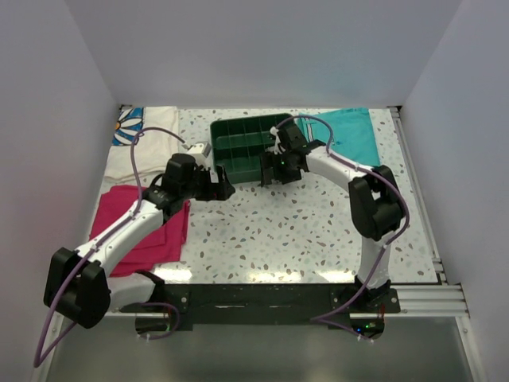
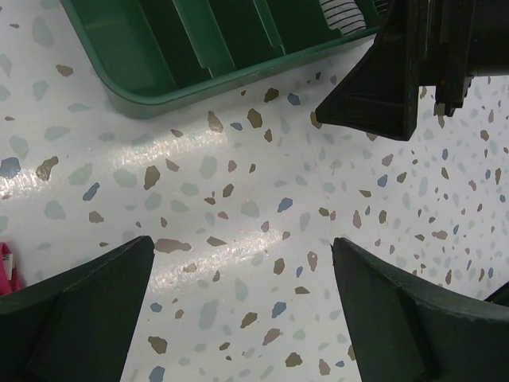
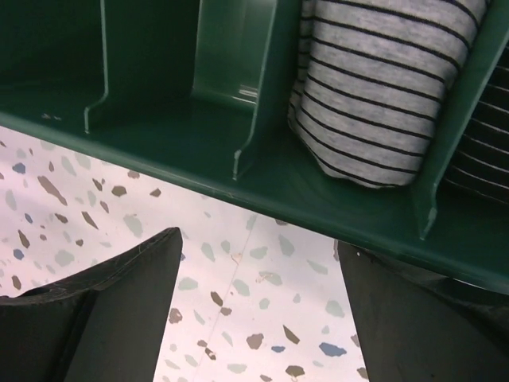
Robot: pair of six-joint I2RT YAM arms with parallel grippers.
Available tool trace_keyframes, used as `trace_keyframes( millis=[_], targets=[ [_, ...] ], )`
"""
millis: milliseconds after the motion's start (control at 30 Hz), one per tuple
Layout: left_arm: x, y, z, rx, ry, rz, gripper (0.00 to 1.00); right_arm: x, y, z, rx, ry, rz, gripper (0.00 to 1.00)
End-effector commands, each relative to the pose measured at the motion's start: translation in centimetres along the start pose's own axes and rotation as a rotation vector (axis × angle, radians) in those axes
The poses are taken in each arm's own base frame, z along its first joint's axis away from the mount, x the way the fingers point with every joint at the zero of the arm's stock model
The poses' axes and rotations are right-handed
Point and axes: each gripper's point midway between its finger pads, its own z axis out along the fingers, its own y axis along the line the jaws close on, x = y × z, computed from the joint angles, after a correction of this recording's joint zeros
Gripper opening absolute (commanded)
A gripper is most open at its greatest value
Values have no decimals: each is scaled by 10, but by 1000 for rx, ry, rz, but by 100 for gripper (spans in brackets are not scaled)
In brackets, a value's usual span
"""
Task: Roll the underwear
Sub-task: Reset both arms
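Observation:
The underwear (image 3: 380, 87) is a rolled grey-and-black striped bundle lying in a compartment of the green tray (image 3: 238, 179). A bit of it shows in the left wrist view (image 2: 343, 16). It is hidden in the top view behind my right arm. My right gripper (image 3: 258, 267) is open and empty, hovering over the table just in front of the tray's near wall (image 1: 238, 169); in the top view it is at the tray's right front (image 1: 280, 171). My left gripper (image 2: 242, 259) is open and empty over bare table, left of the tray's front (image 1: 223, 189).
Teal shorts (image 1: 350, 131) lie at the back right. A magenta cloth (image 1: 143, 227) lies at the left under my left arm. A white floral cloth (image 1: 139, 139) lies at the back left. My right gripper's fingers (image 2: 382, 87) show in the left wrist view.

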Motion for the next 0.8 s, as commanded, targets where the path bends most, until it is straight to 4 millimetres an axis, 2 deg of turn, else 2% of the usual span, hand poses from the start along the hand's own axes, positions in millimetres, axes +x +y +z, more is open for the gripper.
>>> trace_keyframes(
  millis=[0, 100, 133, 167, 200, 233, 267, 300, 333, 367, 400, 433, 500, 533, 600, 633, 767],
  targets=[
    [-24, -11, -10, 20, -72, 48, 100, -36, 20, -10, -75, -107, -35, 84],
    [-27, -12, -11, 23, -82, 63, 100, -41, 28, -24, -106, -123, -54, 84],
    [-30, -12, -11, 20, -89, 70, 100, -35, 28, -27, -107, -116, -56, 86],
    [-34, -13, -12, 20, -97, 72, 100, -39, 32, -46, -116, -157, -71, 86],
    [-36, -13, -12, 15, -104, 71, 100, -38, 28, -53, -96, -176, -76, 87],
    [-41, -11, -13, -1, -117, 70, 100, -27, 20, -57, -65, -178, -73, 88],
    [-46, -12, -15, -3, -128, 73, 100, -31, 20, -79, -49, -236, -84, 89],
    [-48, -12, -16, -8, -133, 74, 100, -35, 9, -91, 15, -286, -79, 90],
    [-52, -12, -18, -16, -149, 75, 100, -24, -2, -93, 63, -281, -72, 92],
    [-53, -11, -19, -21, -153, 74, 100, -27, -6, -114, 93, -331, -73, 93],
    [-56, -12, -20, -23, -165, 77, 100, -24, -22, -123, 180, -345, -67, 93],
    [-58, -11, -23, -31, -178, 78, 100, -15, -31, -127, 226, -338, -65, 94],
    [-62, -9, -25, -44, -195, 79, 100, -10, -45, -149, 298, -380, -51, 95],
    [-65, -8, -27, -50, -208, 83, 100, -1, -59, -152, 351, -376, -35, 96],
    [-66, -8, -29, -55, -219, 88, 100, 5, -72, -164, 382, -401, 4, 96],
    [-66, -6, -31, -61, -228, 91, 100, 15, -83, -162, 411, -385, 19, 96],
    [-76, -3, -37, -81, -289, 83, 100, 28, -113, -174, 497, -402, 105, 96]
  ],
)
